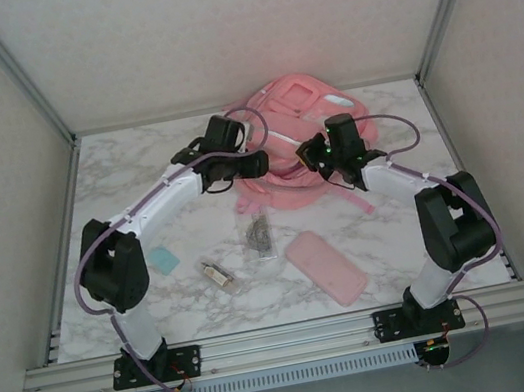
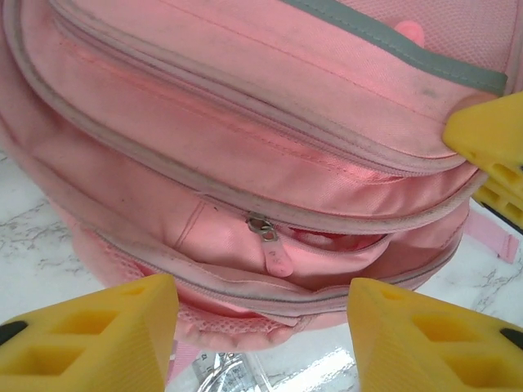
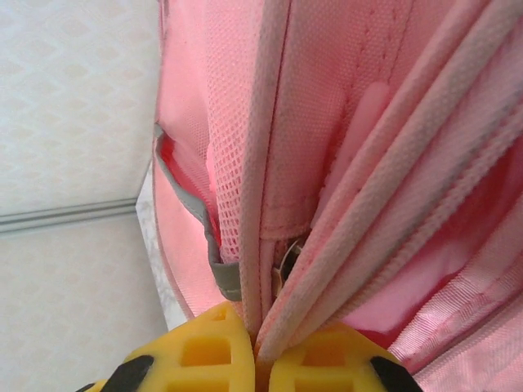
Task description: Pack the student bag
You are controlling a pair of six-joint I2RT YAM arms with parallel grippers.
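Note:
The student bag (image 1: 299,106), a large pink backpack, lies at the back middle of the table. My right gripper (image 1: 313,156) is at its near right edge; in the right wrist view it (image 3: 257,349) is shut on the bag's (image 3: 351,122) pink corded seam. My left gripper (image 1: 257,164) hovers at the bag's near left side. In the left wrist view it (image 2: 261,331) is open, its yellow fingers (image 2: 90,339) standing apart on either side of the bag's (image 2: 245,122) lower rim without touching it. A zipper pull (image 2: 274,249) hangs over a partly open pocket.
A flat pink pencil case (image 1: 325,267) lies near front right. A clear packet of drawing tools (image 1: 258,236), a small bottle (image 1: 218,272) and a teal eraser (image 1: 163,260) lie in front of the bag. The right gripper's yellow finger (image 2: 489,151) shows beside the bag.

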